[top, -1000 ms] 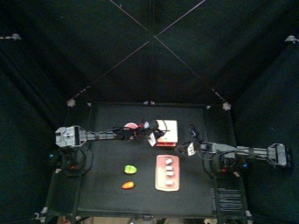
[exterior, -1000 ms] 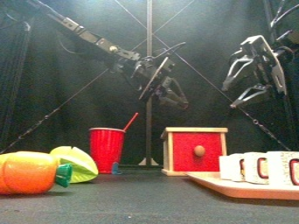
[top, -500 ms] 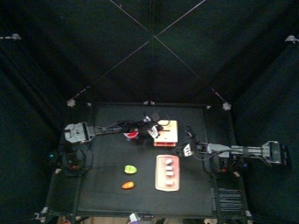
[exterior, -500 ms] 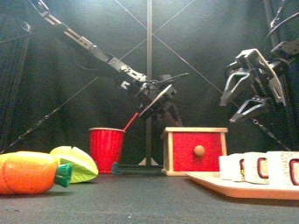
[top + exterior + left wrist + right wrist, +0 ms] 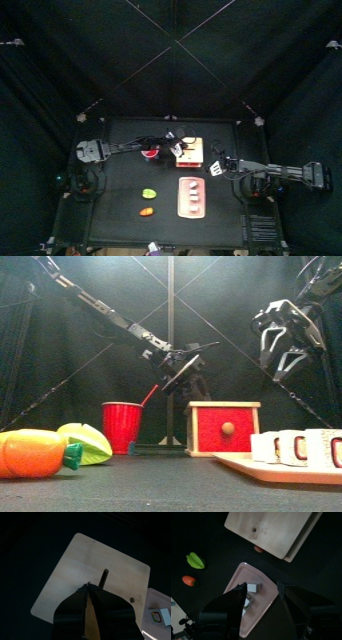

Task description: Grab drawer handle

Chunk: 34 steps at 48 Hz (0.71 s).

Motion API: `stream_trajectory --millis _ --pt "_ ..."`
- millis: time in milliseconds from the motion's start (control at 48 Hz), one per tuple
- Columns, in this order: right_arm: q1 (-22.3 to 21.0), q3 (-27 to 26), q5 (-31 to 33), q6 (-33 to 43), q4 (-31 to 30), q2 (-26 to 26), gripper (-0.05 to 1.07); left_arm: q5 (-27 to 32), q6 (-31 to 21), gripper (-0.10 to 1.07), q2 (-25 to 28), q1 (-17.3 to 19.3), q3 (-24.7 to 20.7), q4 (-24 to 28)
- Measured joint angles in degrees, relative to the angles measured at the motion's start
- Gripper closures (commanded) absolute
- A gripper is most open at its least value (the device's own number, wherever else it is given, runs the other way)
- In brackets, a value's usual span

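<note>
The small white drawer unit (image 5: 223, 428) has an orange-red face, and its round drawer handle (image 5: 227, 428) sits in the middle of that face. From above, the unit (image 5: 191, 150) stands at the table's back middle. My left gripper (image 5: 185, 371) hangs above and just left of it, with its fingertips together and holding nothing. In the left wrist view, the left gripper (image 5: 89, 588) looks down on the unit's pale top (image 5: 100, 572). My right gripper (image 5: 287, 341) hangs high at the right, wide open and empty. The right wrist view shows the handle (image 5: 258, 549) beyond the right gripper (image 5: 271, 607).
A red cup (image 5: 122, 424) with a straw stands left of the drawer unit. An orange fruit (image 5: 30, 453) and a green one (image 5: 87, 441) lie at the front left. A pink tray with white blocks (image 5: 294, 451) lies at the front right, under the right arm.
The left gripper came down and nearer to the drawer unit, then held still. The right gripper dipped, then rose again. Neither gripper's opening changed.
</note>
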Motion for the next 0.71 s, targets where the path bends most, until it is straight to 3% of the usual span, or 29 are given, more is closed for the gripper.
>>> stream_trajectory --millis 146,292,708 --pt "0.5 1.2 -4.9 5.1 -2.9 4.0 0.17 0.1 0.0 0.42 0.0 0.3 0.0 0.1" --pt "2.8 1.5 -6.4 13.7 -10.8 7.2 0.17 0.4 0.0 0.42 0.0 0.5 0.0 0.1" --pt "16.8 1.3 -0.4 51.7 -42.9 14.3 0.17 0.4 0.0 0.42 0.4 0.5 0.0 0.1"
